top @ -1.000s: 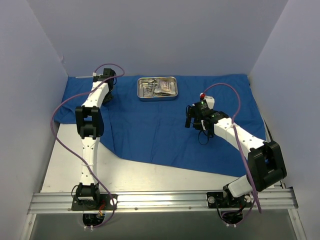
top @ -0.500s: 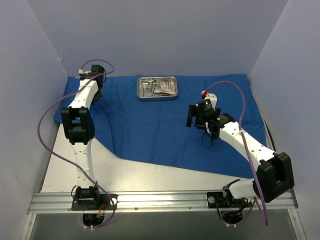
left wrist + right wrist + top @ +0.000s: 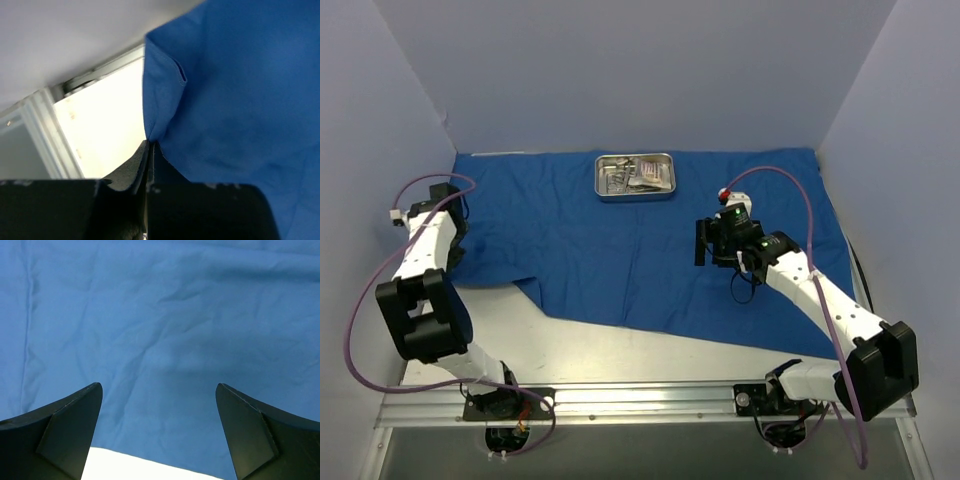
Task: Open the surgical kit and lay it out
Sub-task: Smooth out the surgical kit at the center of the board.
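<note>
Left wrist view shows your left gripper [image 3: 150, 146] pinched shut on the blue cloth wrap [image 3: 240, 100] at its edge. Your right gripper [image 3: 159, 386] hangs wide open (holding nothing) above that cloth, with the steel tray [image 3: 635, 197] well apart from both.

Three plain, pale lavender-grey walls close the space: a back wall [image 3: 640, 70], a left wall [image 3: 370, 120] and a right wall [image 3: 910, 120], meeting in straight corners. The bench [image 3: 620, 355] shows a smooth white top along its near part. An aluminium rail [image 3: 640, 398] runs across its near edge, with a dull grey surface [image 3: 640, 455] below it. The light is soft and even, casting faint shadows.
</note>
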You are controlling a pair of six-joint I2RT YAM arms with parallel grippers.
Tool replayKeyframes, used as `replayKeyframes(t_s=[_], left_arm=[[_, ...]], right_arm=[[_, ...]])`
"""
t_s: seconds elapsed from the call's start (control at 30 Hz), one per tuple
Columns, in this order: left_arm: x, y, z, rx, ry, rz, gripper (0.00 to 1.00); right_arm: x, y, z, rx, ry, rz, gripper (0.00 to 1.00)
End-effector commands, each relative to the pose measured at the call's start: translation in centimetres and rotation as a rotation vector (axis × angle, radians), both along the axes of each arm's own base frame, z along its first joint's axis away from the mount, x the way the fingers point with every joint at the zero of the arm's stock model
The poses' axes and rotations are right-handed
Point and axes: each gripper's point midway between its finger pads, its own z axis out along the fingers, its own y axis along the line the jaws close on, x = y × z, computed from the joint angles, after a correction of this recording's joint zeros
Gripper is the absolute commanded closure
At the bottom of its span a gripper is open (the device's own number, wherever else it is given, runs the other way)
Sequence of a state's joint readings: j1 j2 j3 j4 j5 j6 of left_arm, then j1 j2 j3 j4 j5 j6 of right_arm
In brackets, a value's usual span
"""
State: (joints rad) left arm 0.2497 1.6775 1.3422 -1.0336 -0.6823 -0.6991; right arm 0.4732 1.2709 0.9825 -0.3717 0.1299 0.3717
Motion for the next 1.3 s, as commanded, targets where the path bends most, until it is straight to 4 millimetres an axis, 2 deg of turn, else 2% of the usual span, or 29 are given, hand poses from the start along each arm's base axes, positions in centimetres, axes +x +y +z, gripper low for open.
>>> replayKeyframes(t_s=[0.0,0.07,0.1,0.23,0.37,0.5,0.53,0.67,0.7,0.73,0.77,0.8,0.83,0.87,0.9,0.97,1.0,1.07,1.1,1.27], left_arm=[[-5.0,2.4,3.8,0.102,-0.061,0.146,0.98],[-7.0,3.1,5.0,0.131,-0.089,0.193,0.98],[-8.7,3.6,4.9,0.131,-0.072,0.238,0.98],[-12.4,4.2,5.9,0.159,-0.093,0.339,0.98],[-14.5,4.4,6.3,0.183,-0.110,0.376,0.95],[-16.0,4.5,6.5,0.201,-0.093,0.417,0.87],[-16.2,4.6,6.5,0.206,-0.089,0.417,0.81],[-15.7,4.2,6.3,0.175,-0.129,0.397,0.70],[-15.6,4.0,6.3,0.163,-0.136,0.389,0.62],[-15.4,3.6,6.2,0.139,-0.156,0.370,0.60],[-15.1,3.4,6.2,0.128,-0.169,0.353,0.52],[-14.8,3.2,6.2,0.117,-0.182,0.333,0.49],[-14.4,2.8,6.3,0.103,-0.199,0.303,0.39],[-14.1,2.6,6.3,0.097,-0.207,0.283,0.34],[-13.4,2.2,6.4,0.087,-0.220,0.247,0.28],[-12.3,1.5,6.5,0.057,-0.248,0.180,0.15],[-11.4,0.9,6.7,0.040,-0.265,0.136,0.08],[-10.0,0.2,7.0,0.009,-0.299,0.066,0.02],[-9.3,-0.5,7.0,-0.004,-0.308,0.027,0.06],[-7.6,-1.9,7.8,-0.020,-0.311,-0.105,0.06]], right_arm=[[-1.5,0.6,0.6,0.010,0.019,0.080,0.08],[-1.9,0.7,0.4,0.003,0.034,0.102,0.08],[-2.1,0.7,0.3,0.000,0.042,0.110,0.08],[-2.3,1.4,0.6,-0.002,0.055,0.143,0.08],[-2.3,2.6,1.0,0.000,0.065,0.191,0.08],[-2.8,4.1,1.0,-0.016,0.087,0.246,0.08],[-3.0,4.3,0.5,-0.028,0.106,0.254,0.07],[-3.8,6.2,-0.6,-0.058,0.134,0.300,0.07],[-3.9,6.6,-0.8,-0.065,0.141,0.311,0.07],[-4.0,7.1,-1.3,-0.076,0.154,0.324,0.07],[-4.6,8.1,-1.5,-0.088,0.154,0.359,0.06],[-4.5,9.0,-1.4,-0.087,0.143,0.377,0.06],[-4.6,9.7,-2.0,-0.098,0.154,0.392,0.06],[-4.7,10.3,-2.3,-0.102,0.154,0.406,0.06],[-4.9,11.6,-2.8,-0.115,0.156,0.433,0.06],[-5.0,12.7,-3.4,-0.128,0.157,0.452,0.06],[-5.1,13.5,-4.4,-0.148,0.163,0.460,0.06],[-5.0,14.6,-5.1,-0.153,0.158,0.461,0.06],[-5.3,14.9,-6.3,-0.175,0.176,0.466,0.06],[-6.2,15.7,-9.5,-0.245,0.208,0.469,0.05]])
